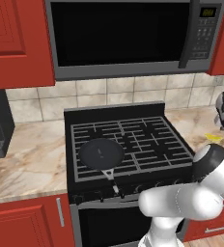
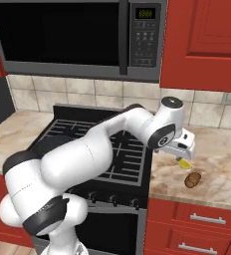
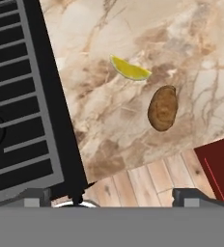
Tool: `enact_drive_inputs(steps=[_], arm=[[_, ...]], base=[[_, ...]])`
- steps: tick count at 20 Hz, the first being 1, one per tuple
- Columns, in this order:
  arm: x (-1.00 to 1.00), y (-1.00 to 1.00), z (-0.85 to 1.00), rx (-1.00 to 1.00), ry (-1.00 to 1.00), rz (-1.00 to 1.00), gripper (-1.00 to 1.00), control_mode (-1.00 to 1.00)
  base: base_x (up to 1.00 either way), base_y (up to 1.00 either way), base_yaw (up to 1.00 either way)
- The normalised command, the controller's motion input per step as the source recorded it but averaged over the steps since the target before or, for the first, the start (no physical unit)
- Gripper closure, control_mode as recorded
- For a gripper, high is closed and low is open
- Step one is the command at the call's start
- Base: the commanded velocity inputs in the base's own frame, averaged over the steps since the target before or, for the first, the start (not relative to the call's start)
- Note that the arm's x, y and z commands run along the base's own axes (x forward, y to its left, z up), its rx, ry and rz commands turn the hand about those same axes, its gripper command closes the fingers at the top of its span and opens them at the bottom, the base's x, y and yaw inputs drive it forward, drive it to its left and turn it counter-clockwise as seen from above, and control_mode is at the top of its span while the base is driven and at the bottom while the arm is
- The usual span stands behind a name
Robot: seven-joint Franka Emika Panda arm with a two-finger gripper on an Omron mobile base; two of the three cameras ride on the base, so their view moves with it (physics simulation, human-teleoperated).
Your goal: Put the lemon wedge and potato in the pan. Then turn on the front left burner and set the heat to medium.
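- The gripper is being held with its jaws spread fully wide; nothing is being pinched and nothing is being touched.
- In the right base view it is being carried over the marble counter, right of the stove, just above the lemon wedge and the potato.
- In the hand view the lemon wedge and the potato are being seen lying near each other but apart, on bare counter beside the stove's edge.
- Lemon wedge, judged: light, soft, wet-skinned and likely slippery; thin at the tips. It is best being taken across its thick middle, with gentle closure so it is not being squeezed out.
- Potato, judged: firm, heavier, rounded, so liable to roll. It is best being gripped across its short axis at the widest part.
- The pan is being seen resting on the front left burner, handle pointing toward the stove front, with nothing in it; both items are lying well apart from it.
- Neither item is yet being placed.
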Motion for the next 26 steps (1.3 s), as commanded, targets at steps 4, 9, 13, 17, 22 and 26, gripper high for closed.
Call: enact_drive_inputs(steps=[4, 9, 13, 17, 22, 26], arm=[[0.26, -0.21, 0.0, 0.0, -0.01, 0.0, -1.0, -1.0], [0.34, -0.15, 0.02, 0.0, 0.05, 0.0, -1.0, -1.0], [0.46, -0.06, 0.0, 0.0, 0.28, -0.02, -1.0, -1.0], [0.09, -0.13, -0.11, 0.0, 0.17, -0.02, -1.0, -1.0], [0.0, -0.08, -0.21, 0.0, 0.09, -0.03, -1.0, -1.0], [-0.04, -0.12, -0.23, 0.0, 0.06, -0.04, -1.0, -1.0]], base=[[0.0, 0.0, 0.0], [0.0, 0.0, 0.0], [0.0, 0.0, 0.0], [0.0, 0.0, 0.0], [0.0, 0.0, 0.0], [0.0, 0.0, 0.0]])
